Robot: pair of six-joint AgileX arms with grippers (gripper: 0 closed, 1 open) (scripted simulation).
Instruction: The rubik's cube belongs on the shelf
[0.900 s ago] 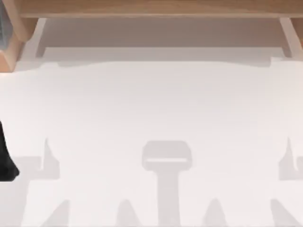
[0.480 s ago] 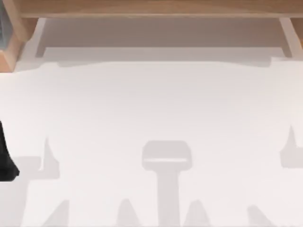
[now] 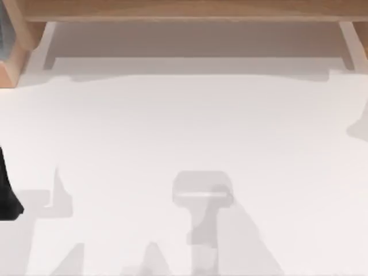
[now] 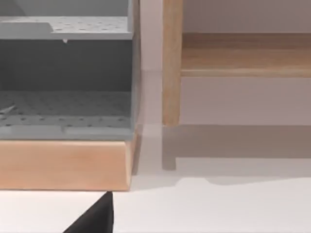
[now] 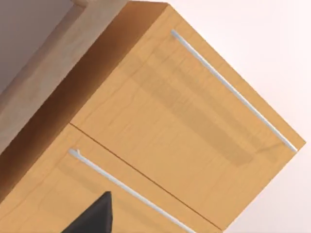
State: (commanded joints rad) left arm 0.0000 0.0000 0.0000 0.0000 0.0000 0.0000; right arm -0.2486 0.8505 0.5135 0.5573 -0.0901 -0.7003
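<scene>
Wood runs along the far edge of what you see from above: the shelf (image 3: 184, 10), a long light-brown board spanning nearly the whole width, held up by pale supports (image 3: 49, 43) at its left and right ends. It stands at the back of the white worktop (image 3: 184, 126).

At the far left, beside the shelf's left end, you have a box (image 3: 11, 63) with a wooden base. From the left wrist it shows grey perforated panels (image 4: 63, 107) inside, set above that wooden base, and it stands just beside a wooden upright of the shelf.

Lower on the left edge of the worktop, a dark shape marks your left arm (image 3: 6, 195), well apart from the shelf. The left claw (image 4: 95, 221) shows as a black tip over the worktop, facing the box and the shelf's left end. You cannot tell whether it is spread or pressed together.

Across the near middle of the worktop lie grey shadows (image 3: 201, 192), with another at the right edge.

On the right, your right claw (image 5: 95, 216) shows as a black tip in front of a honey-coloured cabinet (image 5: 170, 126) with two fronts, each carrying a thin silver handle (image 5: 233, 92). A dark seam divides the fronts. You cannot tell this claw's state either.
</scene>
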